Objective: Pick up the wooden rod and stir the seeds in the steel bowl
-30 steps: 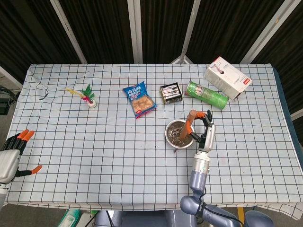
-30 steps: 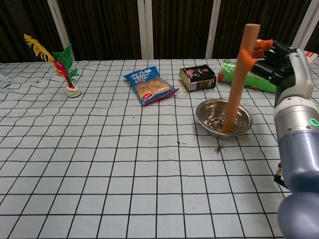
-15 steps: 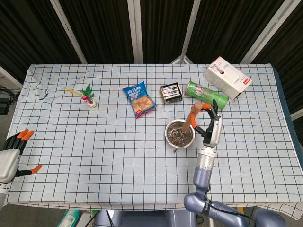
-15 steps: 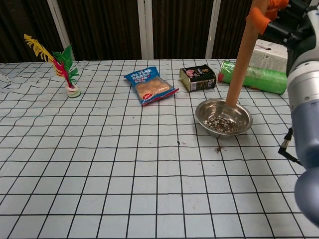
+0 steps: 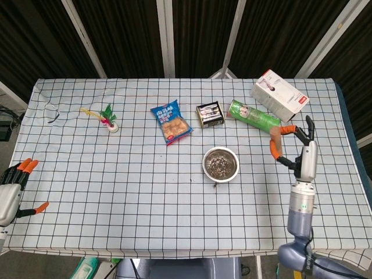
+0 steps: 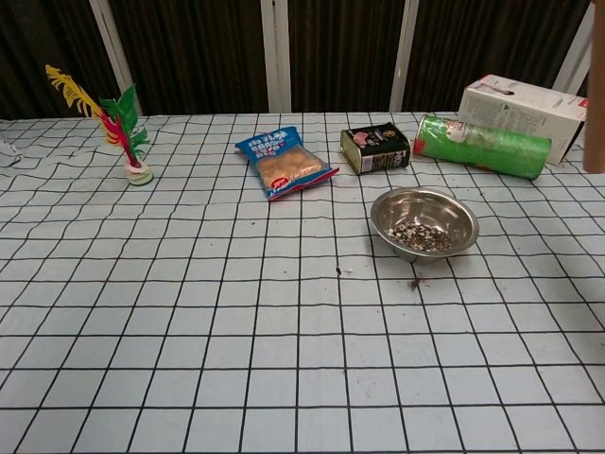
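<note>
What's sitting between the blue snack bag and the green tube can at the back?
A small dark rectangular tin lies between the blue snack bag and the green cylindrical can, apart from both; the head view shows it best.

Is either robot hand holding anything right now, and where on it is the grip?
The right robot hand holds the wooden rod near its upper end, off to the right of the steel bowl. The left robot hand holds nothing.

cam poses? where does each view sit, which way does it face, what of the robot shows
Head view: high over the near table edge, looking steeply down; shows left hand and right hand holding the wooden rod.
Chest view: low at the near edge, facing across the table; only the rod at the right border.
Shared: steel bowl, chip can.
</note>
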